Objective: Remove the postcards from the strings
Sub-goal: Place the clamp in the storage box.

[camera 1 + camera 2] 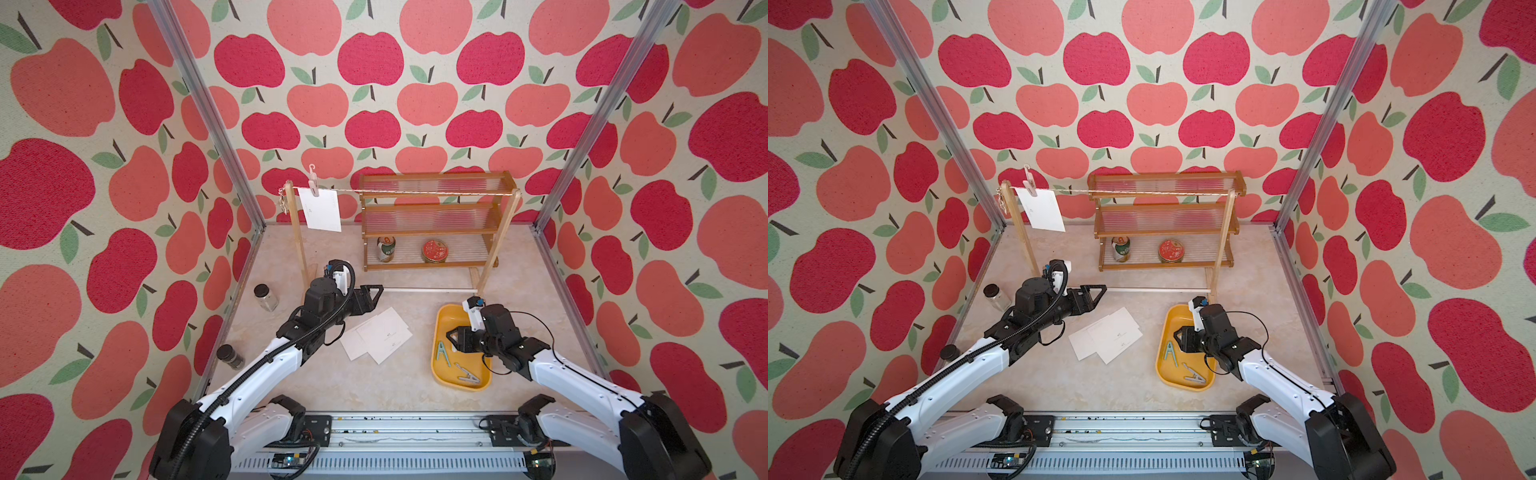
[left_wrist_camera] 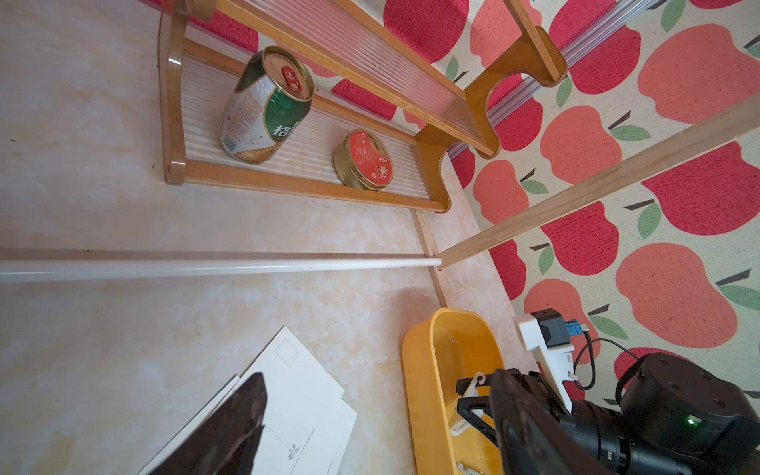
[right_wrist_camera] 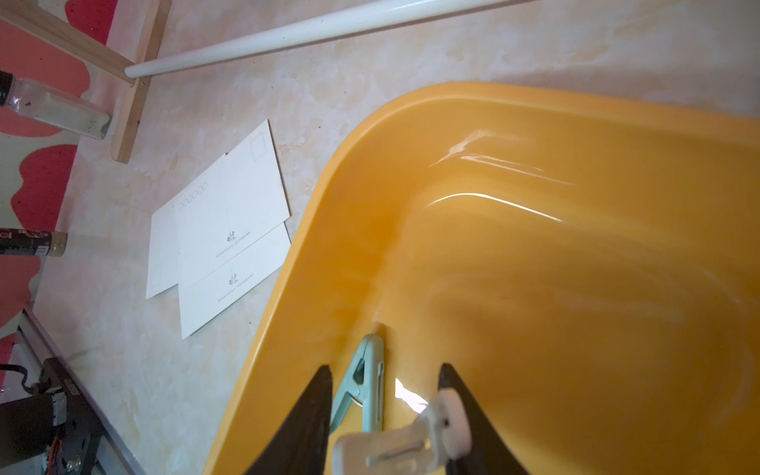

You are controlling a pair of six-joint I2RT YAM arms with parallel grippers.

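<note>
One postcard point(image 1: 321, 210) hangs from the string point(image 1: 415, 192) near the rack's left upright, clipped at its top corner by a pink peg point(image 1: 313, 183). Three loose postcards point(image 1: 376, 340) lie overlapping on the desk point(image 1: 332, 382), between the two arms and just beside the yellow tray point(image 1: 435, 361). The left gripper point(image 1: 379, 289) hovers above the far edge of that pile, near the rack's white bottom rod point(image 1: 428, 289); its jaws are spread wide and carry nothing. The right gripper point(image 1: 450, 336) hangs over the tray with its jaws parted. In the right wrist view a blurred white peg point(image 3: 403, 444) sits between them, against one finger. A green peg point(image 1: 441, 353) and a grey peg point(image 1: 467, 374) lie in the tray.
</note>
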